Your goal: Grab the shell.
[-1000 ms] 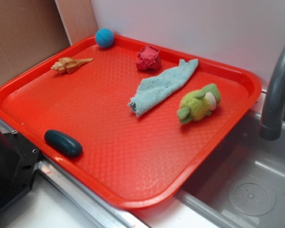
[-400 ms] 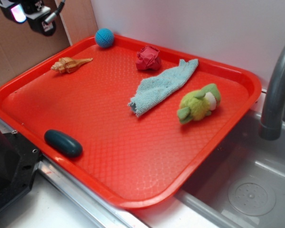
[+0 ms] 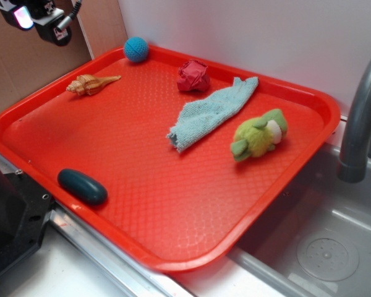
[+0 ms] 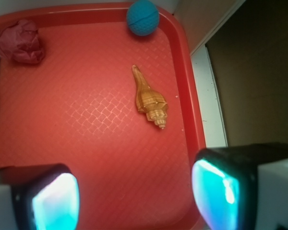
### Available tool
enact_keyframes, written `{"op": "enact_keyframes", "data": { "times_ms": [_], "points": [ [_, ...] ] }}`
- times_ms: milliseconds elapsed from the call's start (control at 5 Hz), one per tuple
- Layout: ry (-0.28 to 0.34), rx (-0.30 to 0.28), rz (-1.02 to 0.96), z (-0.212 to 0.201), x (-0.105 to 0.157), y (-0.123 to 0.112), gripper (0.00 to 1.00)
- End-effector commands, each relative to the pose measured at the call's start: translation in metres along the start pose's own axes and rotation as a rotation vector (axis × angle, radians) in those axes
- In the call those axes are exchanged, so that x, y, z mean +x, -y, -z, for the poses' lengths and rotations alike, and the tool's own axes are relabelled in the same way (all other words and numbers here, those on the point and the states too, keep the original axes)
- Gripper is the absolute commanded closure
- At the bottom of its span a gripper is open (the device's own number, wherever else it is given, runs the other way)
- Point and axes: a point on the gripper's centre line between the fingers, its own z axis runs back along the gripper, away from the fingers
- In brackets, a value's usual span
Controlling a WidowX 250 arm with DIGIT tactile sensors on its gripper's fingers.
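Two glowing fingers (image 4: pixel 55 201) of my gripper (image 4: pixel 134 199) stand wide apart, empty, above the red tray (image 4: pixel 86 143). My wrist view shows this; the shell (image 4: pixel 150 98) lies ahead near the tray's rim, below the blue ball (image 4: pixel 142 17).

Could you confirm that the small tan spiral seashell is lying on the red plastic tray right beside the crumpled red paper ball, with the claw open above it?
Not quite: the small tan spiral seashell lies near the blue knitted ball, not beside the crumpled red paper ball, which sits well apart. The wrist view shows this. It does lie on the red plastic tray, with the claw open above it.
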Motion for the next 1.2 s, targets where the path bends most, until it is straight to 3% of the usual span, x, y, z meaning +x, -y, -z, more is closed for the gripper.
{"op": "enact_keyframes", "data": {
  "times_ms": [0, 400, 600, 1000],
  "points": [
    [-0.054, 0.019, 0.005, 0.093, 0.028, -0.036, 0.0],
    [-0.028, -0.01, 0.082, 0.106, 0.029, -0.026, 0.0],
    [-0.052, 0.001, 0.122, 0.119, 0.039, -0.015, 0.0],
    [-0.068, 0.001, 0.129, 0.135, 0.048, -0.021, 0.02]
  ]
}}
